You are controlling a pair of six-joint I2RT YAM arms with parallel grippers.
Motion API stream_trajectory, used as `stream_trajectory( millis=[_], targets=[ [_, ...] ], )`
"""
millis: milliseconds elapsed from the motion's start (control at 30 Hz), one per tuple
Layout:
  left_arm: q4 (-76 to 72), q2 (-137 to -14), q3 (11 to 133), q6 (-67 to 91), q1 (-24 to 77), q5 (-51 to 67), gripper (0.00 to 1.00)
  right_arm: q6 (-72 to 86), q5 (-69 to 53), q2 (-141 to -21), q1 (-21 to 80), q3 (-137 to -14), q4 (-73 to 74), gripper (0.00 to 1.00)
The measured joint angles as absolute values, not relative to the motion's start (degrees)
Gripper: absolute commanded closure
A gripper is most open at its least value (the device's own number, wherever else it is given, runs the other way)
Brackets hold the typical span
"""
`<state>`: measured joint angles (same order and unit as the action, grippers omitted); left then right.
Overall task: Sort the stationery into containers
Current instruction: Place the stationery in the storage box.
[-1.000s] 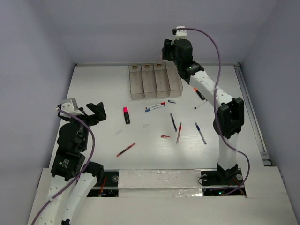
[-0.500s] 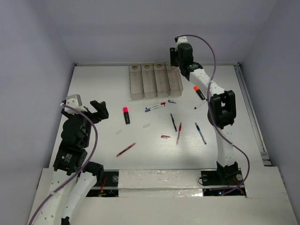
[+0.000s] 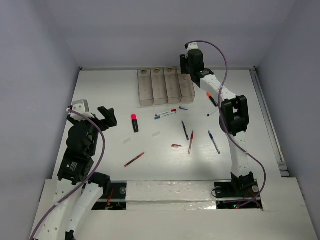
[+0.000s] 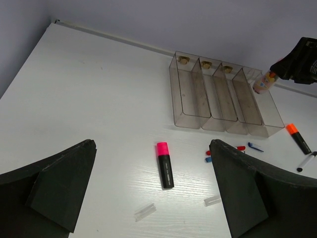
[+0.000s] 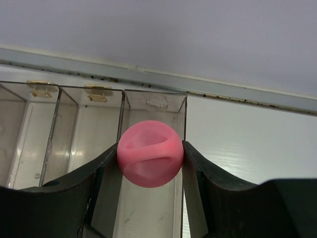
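Clamping glue stick [image 5: 150, 153]: right tool [image 5: 150, 159] above rightmost bin [image 4: 265, 111] | left tool [image 4: 151, 146] spread wide

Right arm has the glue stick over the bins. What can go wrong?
1. The glue stick hangs over the rightmost bin, and its cap looks about as wide as the bin. Once released, it may catch a wall or tip out.
2. The right gripper has fingers outside both walls; lowering could hit them.

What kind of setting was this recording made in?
Probably a lab robot cell: a white table boxed in by plain grey walls, two arms bolted at its edge, pens scattered near clear bins.
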<state>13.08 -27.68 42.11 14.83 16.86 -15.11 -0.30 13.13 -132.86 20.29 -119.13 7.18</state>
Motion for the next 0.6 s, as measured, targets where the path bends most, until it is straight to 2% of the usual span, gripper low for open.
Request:
stream_trajectory(
  millis=[100, 200, 233, 367, 467, 567, 600],
  targets=[
    [13.1, -27.7, 42.1, 14.8, 16.9, -15.0, 0.01, 0.6, 13.1, -132.9, 20.3, -119.1, 7.2, 0.28],
    [13.1, -27.7, 42.1, 14.8, 16.9, -15.0, 0.01, 1.2, 13.0, -132.9, 20.3, -119.2, 7.2, 0.19],
    [13.1, -27.7, 42.1, 14.8, 16.9, -15.0, 0.01, 1.3, 13.0, -132.9, 20.3, -119.2, 7.2, 0.18],
    [13.1, -27.7, 42.1, 14.8, 16.9, -15.0, 0.01, 1.5, 12.9, -132.8, 20.3, -119.2, 7.3, 0.18],
    [13.1, -27.7, 42.1, 14.8, 16.9, -14.9, 0.01, 2.1, 11.4, -132.0, 20.3, -118.6, 8.1, 0.24],
    [13.1, -27.6, 42.1, 14.8, 16.9, -14.7, 0.01, 2.8, 7.8, -126.7, 20.4, -112.2, 8.8, 0.37],
    [13.1, -27.5, 42.1, 14.8, 16.9, -14.6, 0.01, 2.8, 6.3, -124.3, 20.5, -109.5, 8.7, 0.47]
  ],
)
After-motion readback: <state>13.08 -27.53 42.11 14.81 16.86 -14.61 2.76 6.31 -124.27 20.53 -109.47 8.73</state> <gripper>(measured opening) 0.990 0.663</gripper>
